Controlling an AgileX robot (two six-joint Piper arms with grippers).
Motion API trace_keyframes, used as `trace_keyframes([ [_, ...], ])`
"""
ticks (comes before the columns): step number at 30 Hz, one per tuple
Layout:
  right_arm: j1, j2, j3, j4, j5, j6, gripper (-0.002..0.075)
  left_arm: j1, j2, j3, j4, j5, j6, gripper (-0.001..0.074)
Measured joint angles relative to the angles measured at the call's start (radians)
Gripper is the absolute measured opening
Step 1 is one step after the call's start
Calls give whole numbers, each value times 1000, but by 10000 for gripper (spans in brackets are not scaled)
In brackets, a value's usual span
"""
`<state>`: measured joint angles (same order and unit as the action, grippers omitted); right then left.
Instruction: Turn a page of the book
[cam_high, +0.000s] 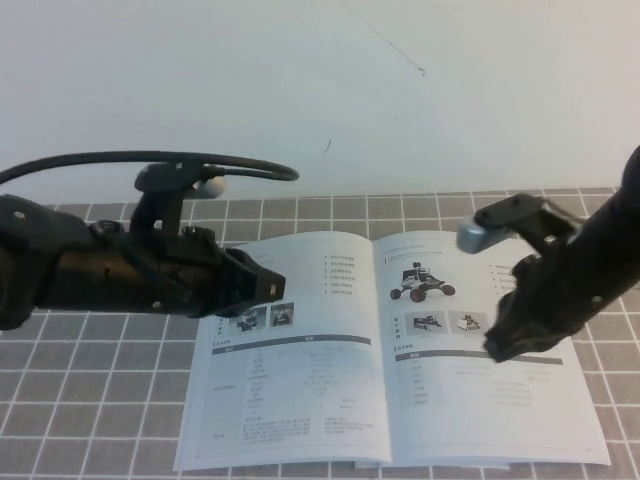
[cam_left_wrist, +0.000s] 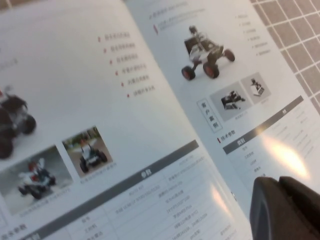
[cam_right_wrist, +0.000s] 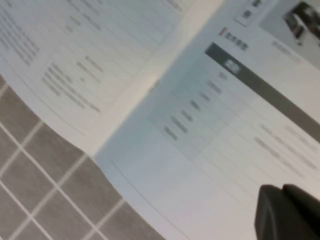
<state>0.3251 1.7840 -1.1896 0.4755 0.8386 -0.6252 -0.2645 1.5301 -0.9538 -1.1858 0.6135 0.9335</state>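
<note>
The book lies open and flat on the grey checked table. Its right-hand page shows a wheeled rover above a spec table; it also shows in the left wrist view and the right wrist view. My left gripper is shut and empty, held over the upper left page. My right gripper is shut, low over the middle of the right-hand page; it does not touch the paper. The dark fingers show in the left wrist view and the right wrist view.
The table is covered by a grey cloth with a white grid. A white wall stands behind it. A black cable arcs above the left arm.
</note>
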Motion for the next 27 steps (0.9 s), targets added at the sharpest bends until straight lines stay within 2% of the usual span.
trace_keyframes([
  [4,0,-120,0,-208,45,109,-1,0,-108,0,113,-18,-28,-4],
  [11,0,-433,0,-576,174,321,-1,0,-363,60,431,-39,-239,-4],
  [17,0,-703,60,-634,195,363,-1,0,-629,237,528,-128,-294,-4],
  [22,0,-918,227,-636,159,400,-1,0,-853,386,535,-206,-308,-4],
  [27,0,-1039,373,-630,123,430,-1,0,-981,460,544,-218,-297,-4],
])
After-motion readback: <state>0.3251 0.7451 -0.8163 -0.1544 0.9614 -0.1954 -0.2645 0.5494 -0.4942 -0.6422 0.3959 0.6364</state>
